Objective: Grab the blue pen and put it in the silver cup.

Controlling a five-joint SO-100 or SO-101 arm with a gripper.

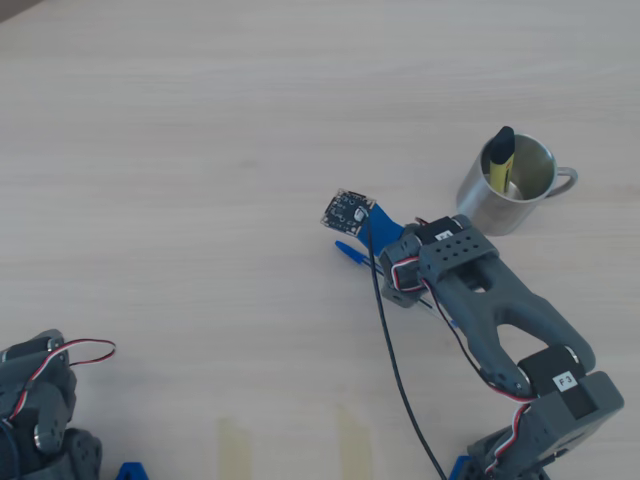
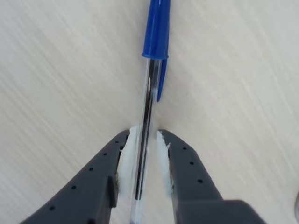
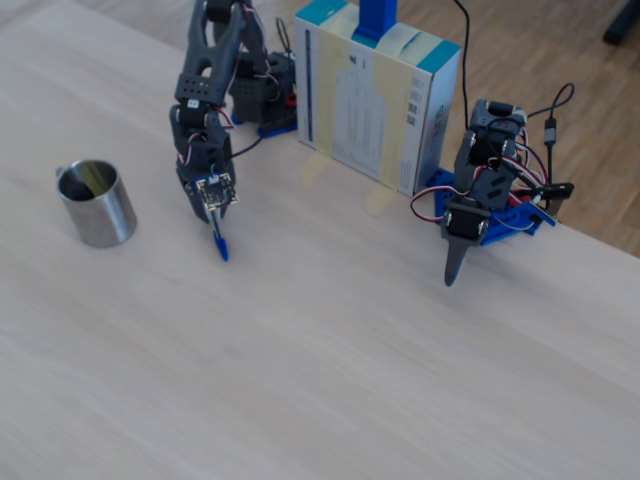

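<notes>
— So, where do things stand, left to right in the fixed view?

— Leftmost is the silver cup (image 3: 97, 203), upright on the tabletop (image 3: 330, 350). Next come my fingers (image 3: 213, 228), pointing down, with the blue pen (image 3: 219, 243) poking out below them. Further right stands a cardboard box (image 3: 375, 95), then a second arm (image 3: 480, 200), parked and idle.

— Do you have the pen?

— My wrist view says nearly. The fingers (image 2: 145, 140) are narrowed almost to the clear barrel, white pads on either side of the pen (image 2: 148, 116), capped end pointing away. I can't tell whether they truly pinch it or just flank it, or whether it's off the tabletop.

— What could go wrong?

— I'd guess slipping first: the barrel is thin and smooth, and the grip sits far from the cap, so the pen could swivel or drop as I lift.

— And at the cup?

— From overhead, the cup (image 1: 512, 186) already holds a yellow marker (image 1: 501, 158), leaving less opening. A tilted pen could catch the rim or tip the cup.
</notes>
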